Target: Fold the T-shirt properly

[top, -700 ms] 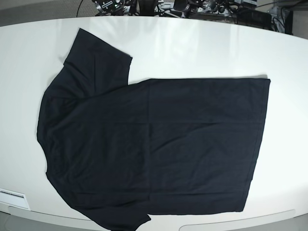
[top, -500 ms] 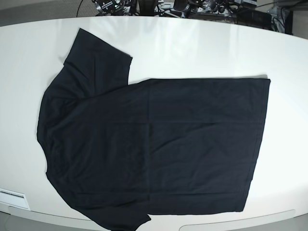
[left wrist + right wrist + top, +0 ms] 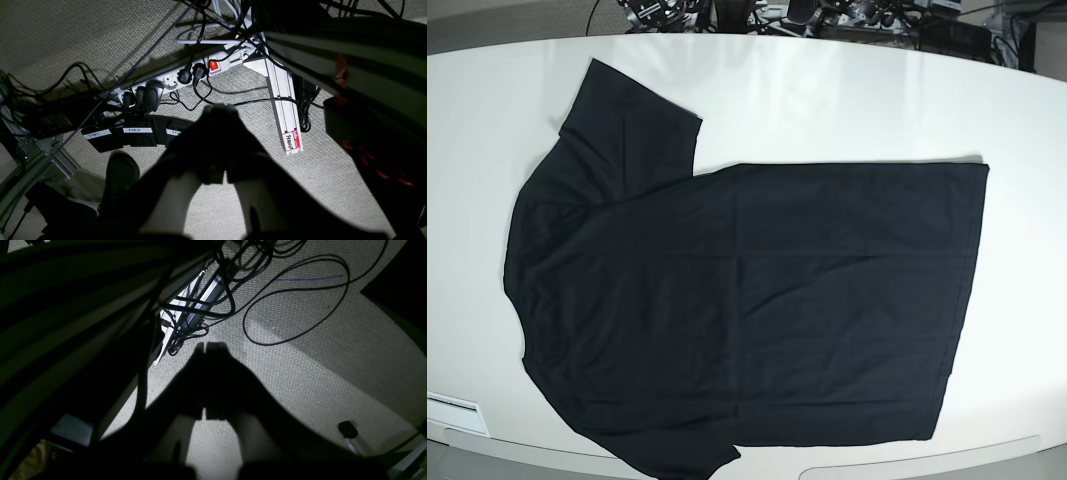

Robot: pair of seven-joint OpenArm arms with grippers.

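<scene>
Nearby, power strip (image 3: 173,78), cables (image 3: 293,296), pedals (image 3: 133,135)

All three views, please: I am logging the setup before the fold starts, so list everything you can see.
T-shirt: one, black, spread flat on the table, sleeves toward the base view's left, hem toward its right.
Table: one, white, under the shirt.
Power strip: one, white with a lit red switch and black plugs, on the floor in the left wrist view.
Cables: several, black, looped over the carpet.
Carpet: grey, floor in both wrist views.
Labelled pedals: black, white tags, near the strip.
Shoe: one, black, by the pedals.
Left gripper: shut, empty, over the floor.
Right gripper: shut, empty, over the floor.
</scene>
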